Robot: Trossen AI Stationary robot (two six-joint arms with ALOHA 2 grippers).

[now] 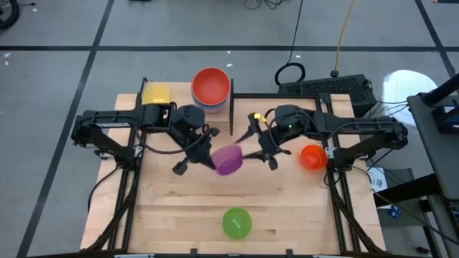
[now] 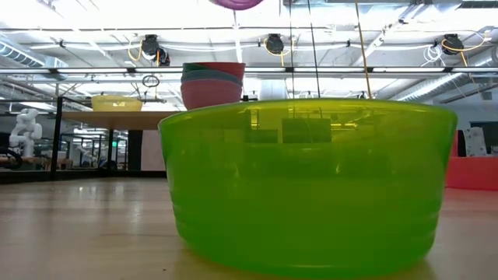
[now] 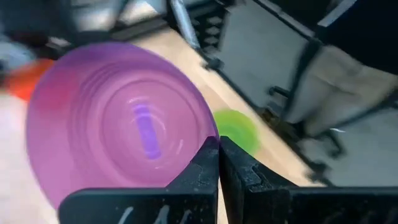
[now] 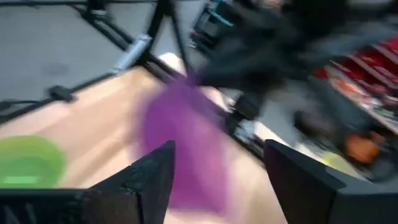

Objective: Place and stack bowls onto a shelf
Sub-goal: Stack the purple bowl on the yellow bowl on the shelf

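The left pincer (image 1: 203, 154) was clamped tight on the rim of a small round purple plastic bowl (image 1: 229, 160), holding it up above the middle of the light-wood surface (image 1: 287, 208). In the left wrist view its two dark fingers (image 3: 208, 168) met at the bowl's edge. The right pincer (image 1: 262, 147) stood just beside the purple bowl with its fingers spread wide and gripping nothing.

On the raised wooden shelf (image 2: 117, 115) at the far side sat a small yellow plastic bowl (image 1: 155, 93) and, apart from it, a stack of larger bowls with a red one on top (image 1: 211, 87). A small orange bowl (image 1: 312, 157) lay under the right arm. A small green bowl (image 1: 237, 223) rested on the near part of the surface.
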